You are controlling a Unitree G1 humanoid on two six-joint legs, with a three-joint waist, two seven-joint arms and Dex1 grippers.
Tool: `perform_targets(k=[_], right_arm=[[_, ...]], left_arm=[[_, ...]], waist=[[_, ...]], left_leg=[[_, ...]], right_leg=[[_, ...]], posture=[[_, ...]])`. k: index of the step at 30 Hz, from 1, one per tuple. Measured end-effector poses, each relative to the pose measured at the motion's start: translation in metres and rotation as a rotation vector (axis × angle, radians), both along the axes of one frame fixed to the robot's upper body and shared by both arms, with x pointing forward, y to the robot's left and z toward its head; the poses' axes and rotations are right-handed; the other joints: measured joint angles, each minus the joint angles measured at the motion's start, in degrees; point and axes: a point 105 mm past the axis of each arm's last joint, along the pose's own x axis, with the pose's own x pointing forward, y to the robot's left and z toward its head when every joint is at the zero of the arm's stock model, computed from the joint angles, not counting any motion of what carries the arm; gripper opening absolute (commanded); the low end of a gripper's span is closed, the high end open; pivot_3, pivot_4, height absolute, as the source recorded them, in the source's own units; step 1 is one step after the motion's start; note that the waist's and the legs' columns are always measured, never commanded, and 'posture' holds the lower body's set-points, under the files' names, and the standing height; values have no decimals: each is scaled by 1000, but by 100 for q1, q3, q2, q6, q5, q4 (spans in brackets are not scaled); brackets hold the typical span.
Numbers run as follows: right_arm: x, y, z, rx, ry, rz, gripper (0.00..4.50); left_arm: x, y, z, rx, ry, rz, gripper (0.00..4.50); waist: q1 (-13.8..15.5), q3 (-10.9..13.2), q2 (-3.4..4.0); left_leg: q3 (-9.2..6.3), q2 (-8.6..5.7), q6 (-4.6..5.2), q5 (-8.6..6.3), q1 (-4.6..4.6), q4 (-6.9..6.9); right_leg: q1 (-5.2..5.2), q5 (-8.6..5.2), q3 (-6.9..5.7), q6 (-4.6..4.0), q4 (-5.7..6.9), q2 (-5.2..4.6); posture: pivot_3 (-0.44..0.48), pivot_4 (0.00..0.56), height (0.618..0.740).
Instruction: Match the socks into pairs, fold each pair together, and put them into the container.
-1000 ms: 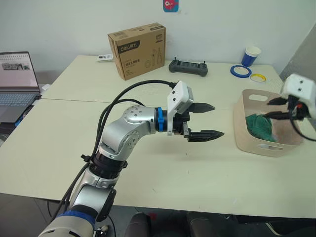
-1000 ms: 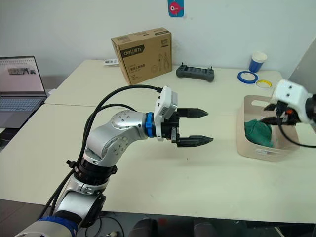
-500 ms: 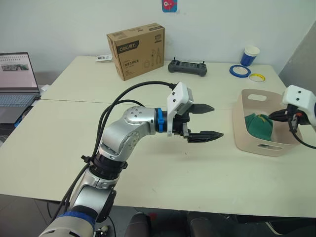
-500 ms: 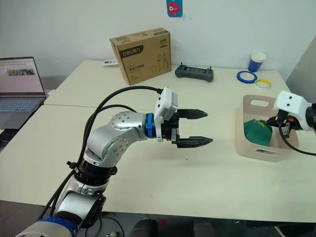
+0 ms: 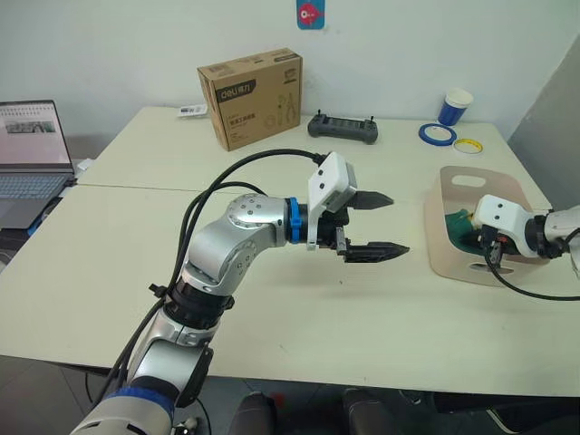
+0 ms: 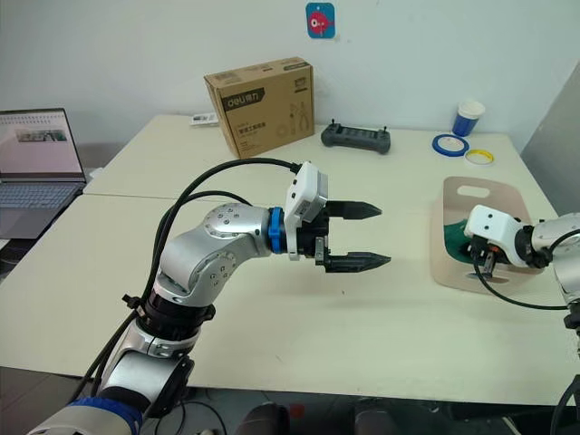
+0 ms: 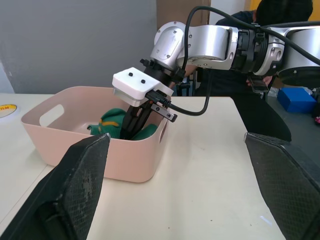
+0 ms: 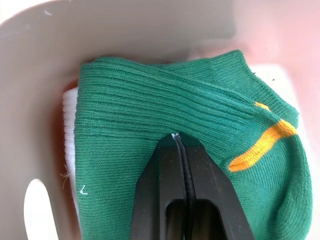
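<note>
The pale pinkish container (image 5: pixel 433 237) stands at the table's right side. In it lie folded dark green socks (image 8: pixel 140 115) with an orange cuff tab (image 8: pixel 260 145), on top of a white sock (image 8: pixel 69 130). My right gripper (image 8: pixel 175 136) reaches down inside the container with its fingers shut together, the tips resting on the green socks. From across the table it shows entering the tub (image 7: pixel 131 130). My left gripper (image 5: pixel 400 222) hovers over the middle of the table, open and holding nothing, pointing toward the container.
A brown cardboard box (image 5: pixel 251 98), a black controller (image 5: pixel 343 128), a blue cup (image 5: pixel 453 106) and tape rolls (image 5: pixel 441 133) sit along the table's far side. A laptop (image 5: pixel 34 149) stands at the far left.
My right gripper has dropped from above the container down into it, and its fingers have gone from open to shut. The left arm has stayed put.
</note>
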Motion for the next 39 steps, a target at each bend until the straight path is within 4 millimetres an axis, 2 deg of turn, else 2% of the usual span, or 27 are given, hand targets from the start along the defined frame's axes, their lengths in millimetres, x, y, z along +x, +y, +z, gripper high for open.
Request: perform_targets(k=[6, 10, 12, 14, 16, 17, 20, 22, 23, 26, 28, 31, 35, 37, 39], right_arm=[[-2, -5, 12, -7, 20, -8, 33], [-3, -6, 46, -6, -5, -2, 33], [-2, 0, 74, 42, -62, 6, 33], [-1, 11, 96, 118, -120, 19, 33], [0, 33, 117, 244, -181, 60, 33], [0, 42, 120, 279, -195, 82, 33], [1, 82, 126, 460, -254, 158, 587], [5, 109, 121, 614, -309, 161, 1226], [5, 124, 110, 683, -332, 150, 1541], [7, 150, 63, 805, -318, 43, 2585], [6, 160, 44, 824, -323, -10, 3284], [1, 174, 33, 852, -400, -52, 4349], [-11, 183, -2, 837, -391, -125, 4430], [-17, 180, -20, 810, -398, -176, 4430], [-30, 175, -47, 774, -373, -230, 4430]], left_arm=[[1, 3, -1, 10, -2, 9, 4500], [3, 7, -2, 22, -4, 23, 4500], [7, 15, -3, 28, -5, 51, 4500], [12, 25, -4, 22, 4, 91, 4500], [20, 39, -6, 7, 13, 164, 4500], [22, 44, -6, 2, 14, 188, 4500], [35, 69, -11, -20, -22, 333, 4500], [44, 93, -20, -37, -25, 472, 4500], [47, 111, -28, -41, -16, 555, 4500], [50, 150, -52, -39, 23, 740, 4500], [48, 164, -62, -44, 32, 818, 4500], [40, 179, -81, -85, 37, 943, 4500], [29, 188, -110, -119, 88, 1056, 4500], [21, 190, -119, -123, 98, 1091, 4500], [12, 189, -135, -117, 131, 1127, 4500]], waist=[[-25, 1, 4], [-38, 4, 10], [-57, 4, 10], [-75, 4, 10], [-90, 4, 9], [-87, 4, 9], [-87, 3, 10], [-82, -1, 4], [-87, -6, -3], [-40, -3, -1], [49, 1, 1], [106, -2, -2], [112, -3, -6], [98, -8, -7], [86, -11, -9]], left_leg=[[-1, 0, 0, 0, -7, -8], [-1, 0, 0, 0, -8, -10], [-3, 1, 0, 0, -7, -10], [-4, 2, 0, 0, -6, -11], [-8, 5, 0, 0, -7, -10], [-10, 6, 0, 0, -7, -7], [-8, 9, 0, 0, -7, -7], [-11, 14, 0, 0, -10, -9], [-16, 18, 0, 0, -9, -12], [-17, 15, -1, 0, -27, -16], [-12, 3, -1, 0, -38, -15], [-3, -4, -3, -1, -38, -10], [-3, -2, -2, -1, -31, -11], [-1, 1, -2, -1, -22, -14], [0, 3, -2, -1, -15, -18]], right_leg=[[-12, 1, -1, -4, 1, 0], [-15, 1, -1, -4, 1, 0], [-15, 0, -3, -3, 2, 0], [-15, 0, -2, -3, 2, 1], [-14, 0, -5, -3, 4, 4], [-13, 0, -5, -3, 5, 6], [-13, 0, -3, -3, 6, 5], [-15, 5, -5, -10, 8, 8], [-15, 14, -8, -26, 9, 12], [-30, 15, -15, -28, 12, 8], [-37, 15, -18, -29, 6, -8], [-27, 15, -12, -28, -6, -20], [-27, 14, -13, -29, -4, -17], [-24, 12, -10, -30, -3, -13], [-21, 3, -9, -24, -3, -11]], posture=[[0, 150, 740], [0, 150, 740], [0, 150, 740], [0, 150, 740], [0, 150, 740], [0, 150, 740], [0, 150, 740], [0, 150, 740], [0, 150, 740], [0, 150, 740], [0, 150, 740], [0, 150, 740], [0, 150, 740], [0, 150, 740], [0, 150, 740]])
